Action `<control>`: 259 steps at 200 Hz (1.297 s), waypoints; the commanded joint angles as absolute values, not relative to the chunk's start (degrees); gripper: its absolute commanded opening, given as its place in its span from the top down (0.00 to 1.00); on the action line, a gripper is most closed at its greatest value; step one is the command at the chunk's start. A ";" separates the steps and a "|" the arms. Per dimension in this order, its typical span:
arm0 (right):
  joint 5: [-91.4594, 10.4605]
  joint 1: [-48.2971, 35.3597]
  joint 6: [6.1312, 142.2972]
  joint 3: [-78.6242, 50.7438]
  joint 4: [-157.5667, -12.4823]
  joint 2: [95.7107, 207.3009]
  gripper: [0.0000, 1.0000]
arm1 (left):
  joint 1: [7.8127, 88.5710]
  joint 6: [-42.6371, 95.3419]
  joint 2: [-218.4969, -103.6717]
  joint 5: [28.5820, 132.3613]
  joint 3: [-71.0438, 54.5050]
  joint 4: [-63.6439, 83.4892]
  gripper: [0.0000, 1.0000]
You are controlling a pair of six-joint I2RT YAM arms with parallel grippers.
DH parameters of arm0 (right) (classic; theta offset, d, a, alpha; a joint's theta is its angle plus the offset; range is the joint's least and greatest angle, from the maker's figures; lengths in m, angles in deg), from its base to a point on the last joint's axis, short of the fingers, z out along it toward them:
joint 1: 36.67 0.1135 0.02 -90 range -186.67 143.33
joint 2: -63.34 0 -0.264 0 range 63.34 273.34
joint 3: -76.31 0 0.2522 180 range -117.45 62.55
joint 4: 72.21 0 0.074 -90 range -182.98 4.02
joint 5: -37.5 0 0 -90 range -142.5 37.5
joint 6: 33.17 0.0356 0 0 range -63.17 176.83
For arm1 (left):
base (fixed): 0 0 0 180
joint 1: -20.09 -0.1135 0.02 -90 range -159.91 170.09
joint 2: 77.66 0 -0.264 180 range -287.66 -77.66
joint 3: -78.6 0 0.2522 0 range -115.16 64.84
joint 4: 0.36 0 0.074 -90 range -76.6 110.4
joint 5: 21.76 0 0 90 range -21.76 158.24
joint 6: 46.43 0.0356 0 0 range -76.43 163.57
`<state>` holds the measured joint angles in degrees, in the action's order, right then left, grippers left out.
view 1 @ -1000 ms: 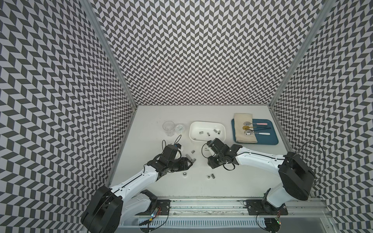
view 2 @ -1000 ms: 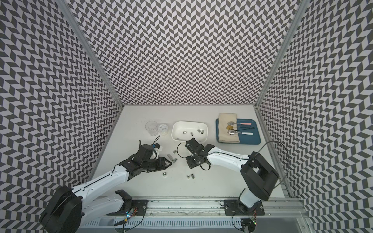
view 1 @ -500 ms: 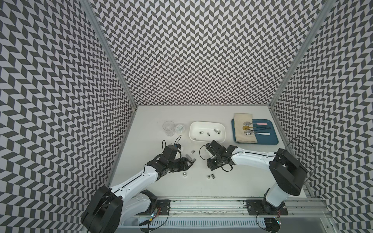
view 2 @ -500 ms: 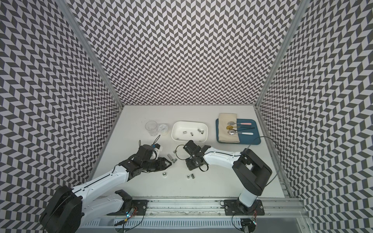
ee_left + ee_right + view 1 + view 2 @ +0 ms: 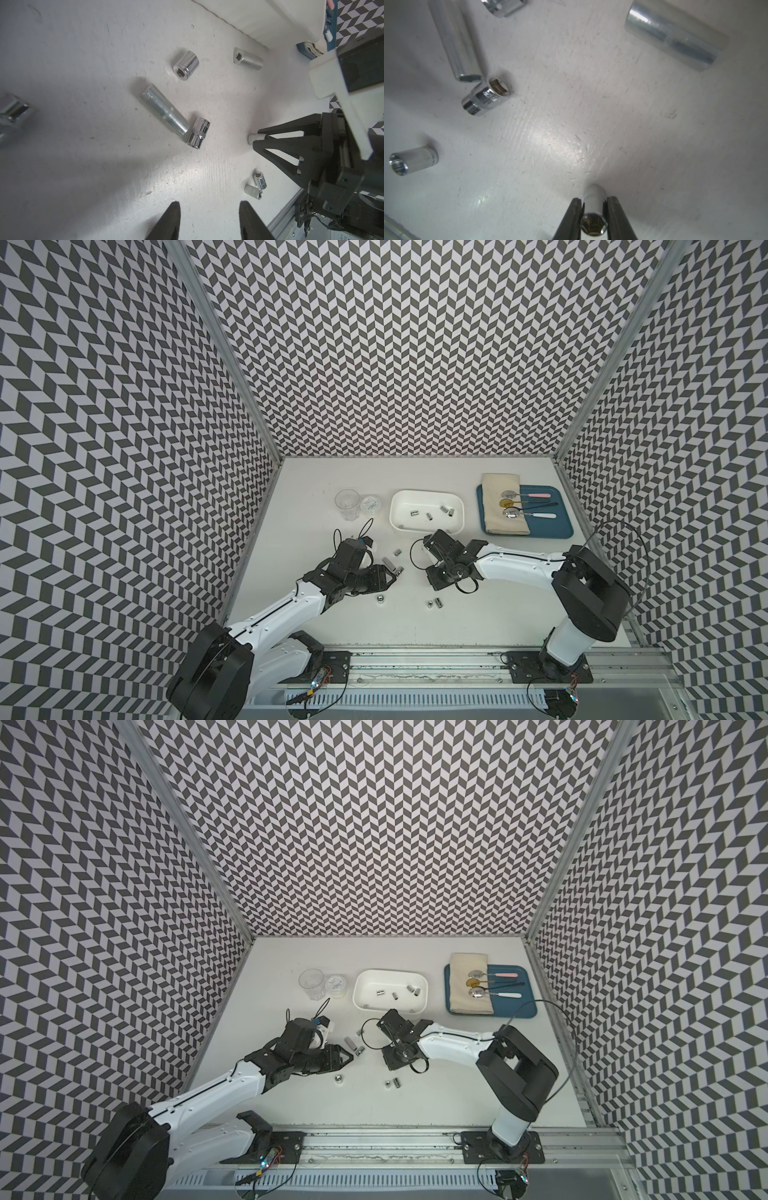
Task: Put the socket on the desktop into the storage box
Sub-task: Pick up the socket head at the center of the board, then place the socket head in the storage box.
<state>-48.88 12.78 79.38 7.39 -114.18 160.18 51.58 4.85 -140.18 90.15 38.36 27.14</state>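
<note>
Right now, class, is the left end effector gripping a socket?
No, the left end effector stands open, with nothing between its jaws.

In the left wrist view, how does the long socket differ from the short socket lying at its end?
The long socket is slender and straight-sided; the short socket is stubby with a stepped body. The long socket looks dull and brushed; the short socket is mirror-bright. Their axes meet at an angle. Both are silver metal and lie on their sides on the desktop.
</note>
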 commanded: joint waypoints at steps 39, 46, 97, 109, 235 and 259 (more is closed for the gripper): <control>-50.33 13.25 79.51 7.03 -113.21 159.56 0.79 | 51.82 4.54 -140.59 89.69 37.93 25.92 0.51; -50.38 13.16 79.50 6.77 -113.44 159.26 0.79 | 51.82 4.53 -140.59 89.69 37.73 25.99 0.51; -49.83 11.86 79.20 5.04 -113.85 156.86 0.79 | 51.82 4.13 -140.55 87.79 36.26 26.01 0.51; -49.74 11.29 78.85 4.37 -114.25 156.48 0.79 | 51.77 3.94 -140.52 87.45 35.81 25.84 0.51; -47.76 0.38 74.39 -10.40 -117.34 159.06 0.78 | 50.44 5.28 -144.17 85.21 29.69 24.85 0.51; -46.97 -1.76 73.97 -13.65 -117.39 161.56 0.78 | 49.83 5.69 -144.87 85.21 28.86 24.69 0.51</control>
